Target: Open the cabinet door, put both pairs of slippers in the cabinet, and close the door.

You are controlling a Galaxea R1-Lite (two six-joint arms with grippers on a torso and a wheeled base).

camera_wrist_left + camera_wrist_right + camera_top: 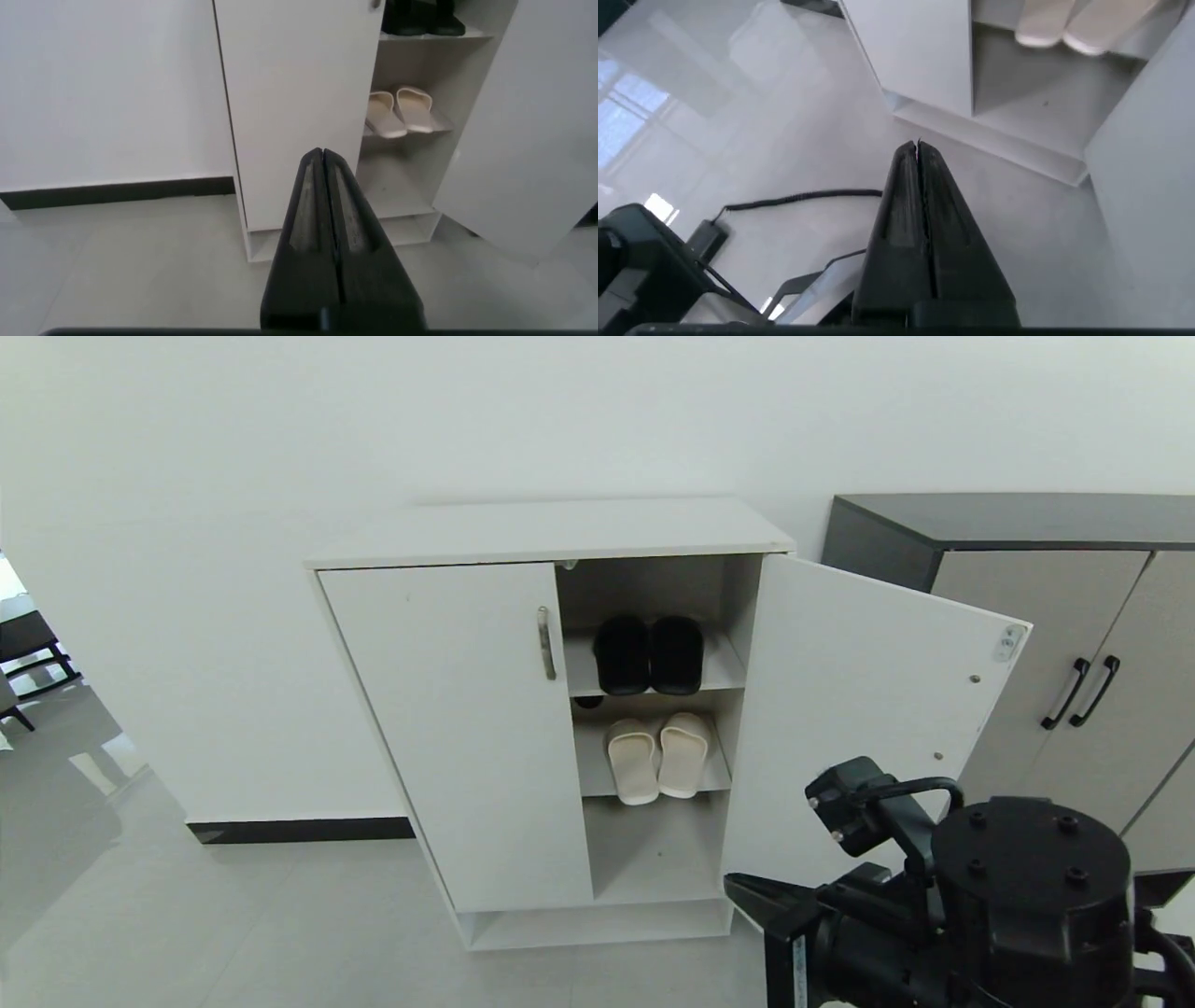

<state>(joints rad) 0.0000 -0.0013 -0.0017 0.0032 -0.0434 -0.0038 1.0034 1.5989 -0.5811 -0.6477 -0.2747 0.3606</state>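
The white shoe cabinet (551,532) stands against the wall with its right door (859,709) swung wide open and its left door (457,728) closed, a slim metal handle (546,642) upright near that door's inner edge. Both pairs of slippers are inside, in the open right half. The black slippers (649,655) sit side by side on the upper shelf, and the cream slippers (658,756) lie side by side on the shelf below, toes pointing inward. The left gripper (322,163) hangs above the floor in front of the closed left door, its two fingers pressed flat together and holding nothing. From its wrist camera the cream pair (400,110) is beyond it on its shelf. The right gripper (918,154) is likewise clamped shut on nothing, low over the tiled floor (738,112) just outside the cabinet's base, near the open door. The dark pointed shape low in the head view is this same gripper. A black cable (803,198) trails across the floor. A grey cabinet (1027,616) with black handles (1083,691) stands to the right of the white one.
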